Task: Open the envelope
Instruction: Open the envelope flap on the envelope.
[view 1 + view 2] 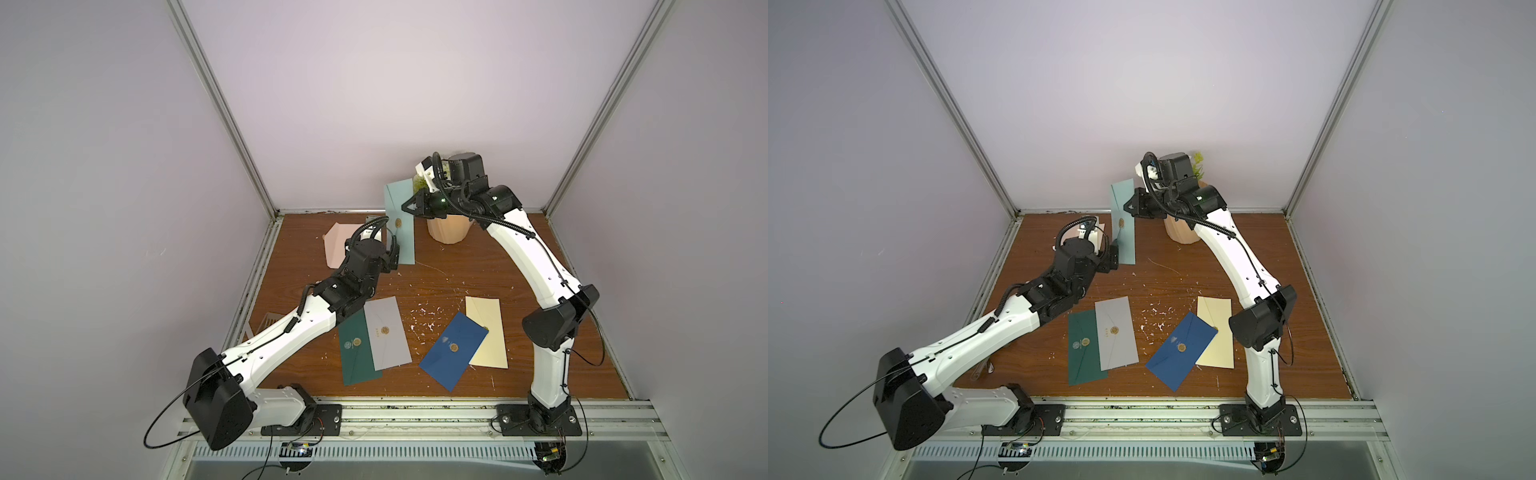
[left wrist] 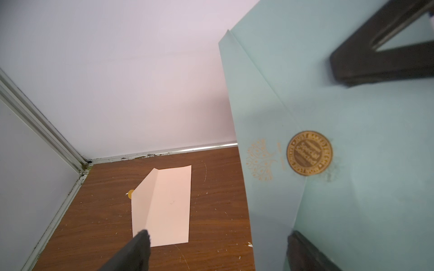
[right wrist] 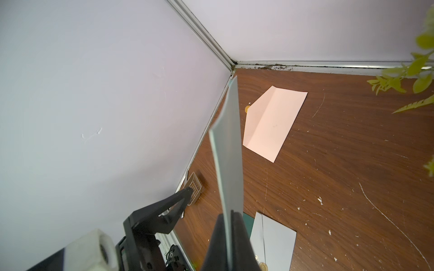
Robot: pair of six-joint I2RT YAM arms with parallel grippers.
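Teal envelope (image 1: 407, 245) upright at upper centre, gold sticker (image 2: 309, 152) sealed its flap, right gripper (image 1: 405, 206) pinched its edge, left gripper (image 1: 394, 254) gaped wide, empty, beige pot (image 1: 449, 232) held green plant (image 1: 1198, 160).

Potted plant (image 1: 451, 232) near the table's (image 1: 457, 274) back edge

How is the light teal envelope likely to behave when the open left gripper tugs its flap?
Probably floppy: held by one edge in the right gripper, the light teal envelope bows visibly. Likely light, since that pinch alone carries it. The gold seal holds the flap shut, so a tug may bend or tear paper first.
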